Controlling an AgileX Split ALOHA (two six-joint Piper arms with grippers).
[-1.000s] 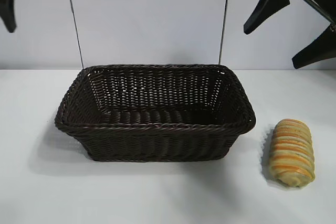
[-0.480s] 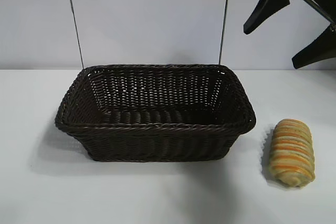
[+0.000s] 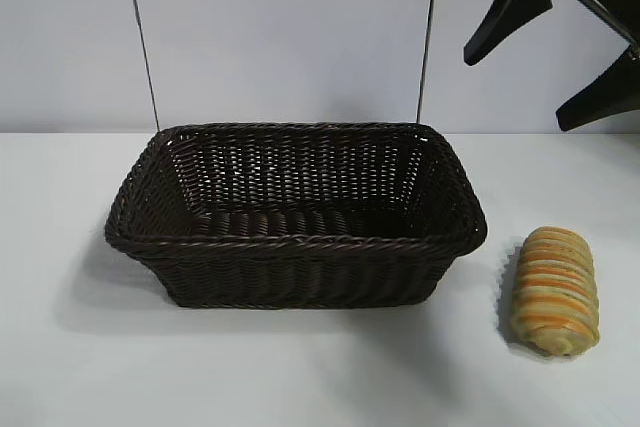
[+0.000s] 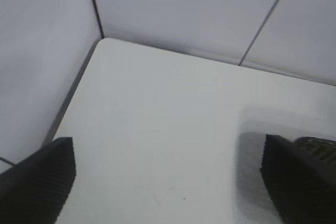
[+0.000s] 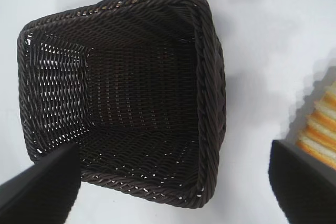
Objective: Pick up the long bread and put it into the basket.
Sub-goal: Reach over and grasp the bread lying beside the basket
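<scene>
My right gripper [image 3: 560,52] hangs wide open and empty above the bread [image 3: 556,289], which lies on the counter [image 3: 300,367] beside the empty basket [image 3: 296,242]; pickup not begun, descent needed next.

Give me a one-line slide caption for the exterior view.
Bread lies on the table right of the empty basket; open right gripper hangs above.

white table [image 3: 300,367], pale panelled wall [image 3: 280,37] — dark seams
</scene>
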